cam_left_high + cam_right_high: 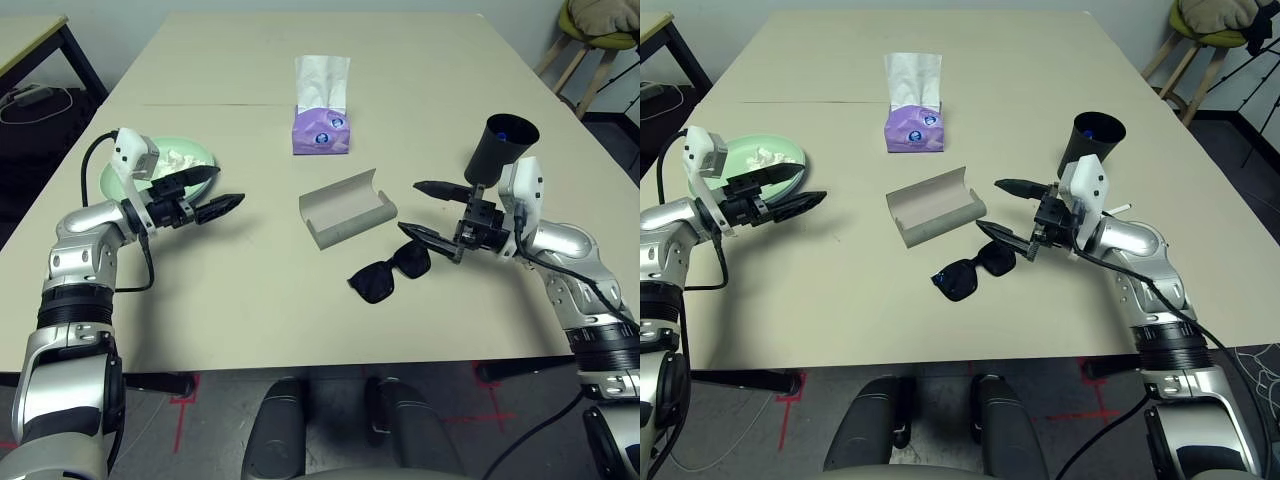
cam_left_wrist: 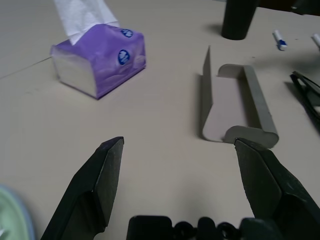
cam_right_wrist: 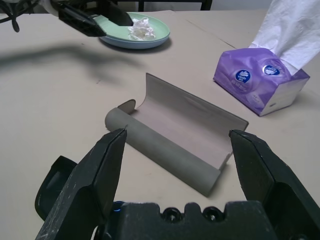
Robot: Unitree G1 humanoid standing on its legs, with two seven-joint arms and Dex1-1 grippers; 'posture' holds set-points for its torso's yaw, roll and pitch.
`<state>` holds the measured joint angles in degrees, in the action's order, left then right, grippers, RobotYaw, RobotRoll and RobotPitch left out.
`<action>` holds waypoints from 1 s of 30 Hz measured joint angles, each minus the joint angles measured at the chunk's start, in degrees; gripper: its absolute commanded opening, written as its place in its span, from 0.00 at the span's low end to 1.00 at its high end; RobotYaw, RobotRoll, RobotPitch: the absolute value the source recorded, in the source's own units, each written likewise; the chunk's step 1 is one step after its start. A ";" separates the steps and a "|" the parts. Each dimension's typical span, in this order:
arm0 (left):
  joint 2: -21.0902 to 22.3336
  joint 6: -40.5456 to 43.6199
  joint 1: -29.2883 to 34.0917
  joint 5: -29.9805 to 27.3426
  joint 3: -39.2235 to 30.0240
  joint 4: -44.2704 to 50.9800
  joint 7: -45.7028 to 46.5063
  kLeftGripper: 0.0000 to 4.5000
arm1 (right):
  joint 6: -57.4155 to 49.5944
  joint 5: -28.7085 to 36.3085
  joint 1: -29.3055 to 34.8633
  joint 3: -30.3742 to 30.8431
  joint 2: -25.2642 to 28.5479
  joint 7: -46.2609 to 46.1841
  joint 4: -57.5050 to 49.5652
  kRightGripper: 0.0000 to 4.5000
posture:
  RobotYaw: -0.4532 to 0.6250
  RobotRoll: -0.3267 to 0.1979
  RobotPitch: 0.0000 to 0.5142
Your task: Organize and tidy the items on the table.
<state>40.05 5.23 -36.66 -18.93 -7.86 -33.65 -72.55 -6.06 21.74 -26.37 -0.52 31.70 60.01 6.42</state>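
Observation:
Black sunglasses (image 1: 391,271) lie near the table's (image 1: 250,300) front edge. Just behind them a grey glasses case (image 1: 347,208) lies open and empty. My right gripper (image 1: 410,207) hovers open just right of the case and above the sunglasses, holding nothing. On the left a crumpled white tissue (image 1: 767,156) rests in the pale green plate (image 1: 205,153). Beside the plate's near rim my left gripper (image 1: 228,186) stands open and empty, pointing toward the case. A black cup (image 1: 500,148) stands upright behind my right wrist. The purple tissue box (image 1: 321,130) sits at mid-table.
A smaller dark-legged side table (image 1: 30,35) stands at the far left, with a cable on the floor by it. A stool (image 1: 590,40) is at the far right. A small white pen-like thing (image 2: 278,40) lies near the cup.

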 measured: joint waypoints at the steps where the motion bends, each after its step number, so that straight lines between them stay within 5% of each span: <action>1: -0.50 -0.40 0.21 0.00 0.09 0.43 -0.23 0.99 | -1.12 0.00 -0.36 0.07 0.64 0.21 -0.59 1.00 | 0.51 0.62 0.32; 11: -3.80 -2.21 4.64 -0.16 0.60 8.35 1.88 0.99 | -8.83 -7.71 -3.06 7.79 10.32 2.66 -13.47 1.00 | 0.53 0.62 0.32; 30: -3.76 -5.03 10.73 -3.84 2.35 16.86 -5.47 0.99 | -18.71 -23.02 -15.14 25.21 12.32 10.45 -21.81 1.00 | 0.57 0.62 0.35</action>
<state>36.29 0.20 -25.94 -22.77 -5.51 -16.80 -78.02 -24.77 -1.28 -41.52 24.69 44.02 70.46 -15.39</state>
